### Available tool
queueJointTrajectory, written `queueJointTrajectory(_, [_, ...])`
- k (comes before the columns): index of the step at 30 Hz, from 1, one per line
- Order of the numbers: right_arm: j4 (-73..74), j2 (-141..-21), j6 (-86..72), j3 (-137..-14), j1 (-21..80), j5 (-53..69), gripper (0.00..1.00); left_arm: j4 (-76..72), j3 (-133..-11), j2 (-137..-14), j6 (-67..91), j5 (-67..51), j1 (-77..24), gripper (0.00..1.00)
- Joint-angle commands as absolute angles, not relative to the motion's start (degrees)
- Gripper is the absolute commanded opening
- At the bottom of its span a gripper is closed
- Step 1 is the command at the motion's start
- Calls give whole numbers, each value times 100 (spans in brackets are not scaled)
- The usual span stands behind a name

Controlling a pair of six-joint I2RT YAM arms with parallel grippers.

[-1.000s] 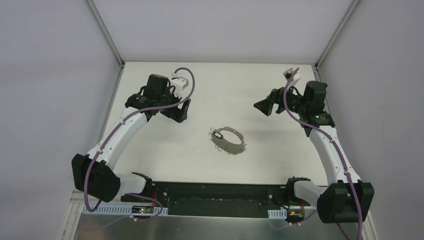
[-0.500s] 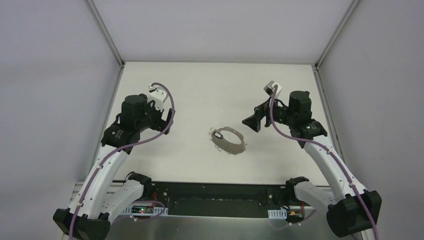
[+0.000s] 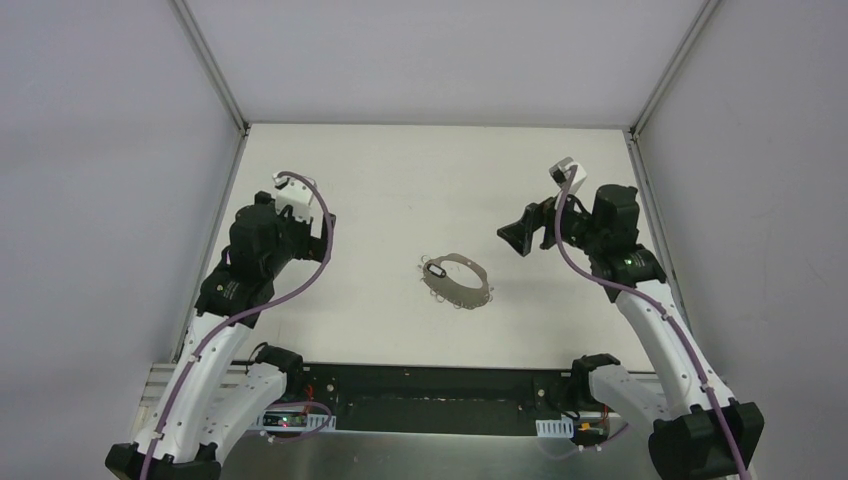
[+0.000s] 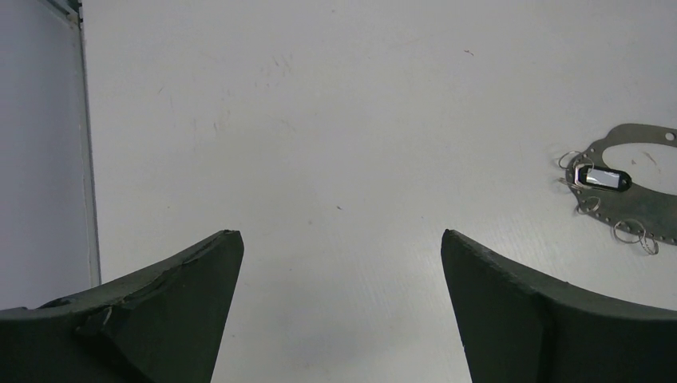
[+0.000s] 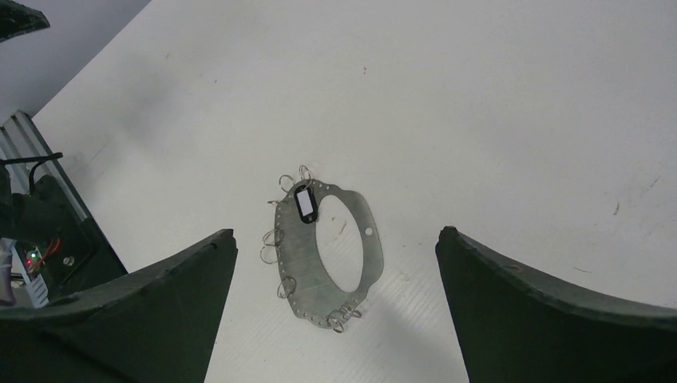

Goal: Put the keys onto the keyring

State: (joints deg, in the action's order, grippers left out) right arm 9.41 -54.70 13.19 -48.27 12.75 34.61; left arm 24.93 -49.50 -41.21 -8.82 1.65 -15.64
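Observation:
The keyring (image 3: 455,291), a flat grey oval loop with small silvery rings along its rim, lies in the middle of the white table. The key (image 3: 436,271), a black oval tag with a white label, rests on its left end; I cannot tell whether it is strung on. My left gripper (image 3: 322,238) is open and empty, well left of the loop. My right gripper (image 3: 520,238) is open and empty, above and right of it. The left wrist view shows the open left gripper (image 4: 343,235), the keyring (image 4: 647,209) and key (image 4: 603,179) at far right. The right wrist view shows the open right gripper (image 5: 335,233) framing keyring (image 5: 299,263) and key (image 5: 305,204).
The white table (image 3: 400,180) is walled by grey panels with metal corner posts (image 3: 210,65). The left wall edge (image 4: 88,159) runs close to my left gripper. A black base rail (image 3: 430,395) with electronics (image 5: 32,259) lines the near edge.
My left arm has drawn back to the left and nearer the table's front edge. My right gripper dipped toward the loop, then eased back to the right. Keyring and key have not moved.

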Motion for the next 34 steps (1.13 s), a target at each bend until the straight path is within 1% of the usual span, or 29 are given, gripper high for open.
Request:
queueJointTrajectory(1, [686, -5088, 710, -4656, 1020, 3092, 100, 1823, -4760, -3948, -516, 374, -1488, 99])
queueJointTrajectory(6, [764, -4807, 622, -4693, 688, 2721, 100, 1492, -4429, -3734, -292, 77, -1419, 99])
queueJointTrajectory(11, [709, -4656, 662, -4590, 554, 2439, 100, 1498, -4274, -3584, -273, 9, -1330, 99])
queueJointTrajectory(18, [712, -4608, 693, -4535, 492, 2457, 100, 1678, -4285, -3601, -193, -724, -1242, 99])
queueJointTrajectory(34, [709, -4588, 692, -4498, 414, 2471, 100, 1669, -4195, -3595, -141, -827, -1125, 99])
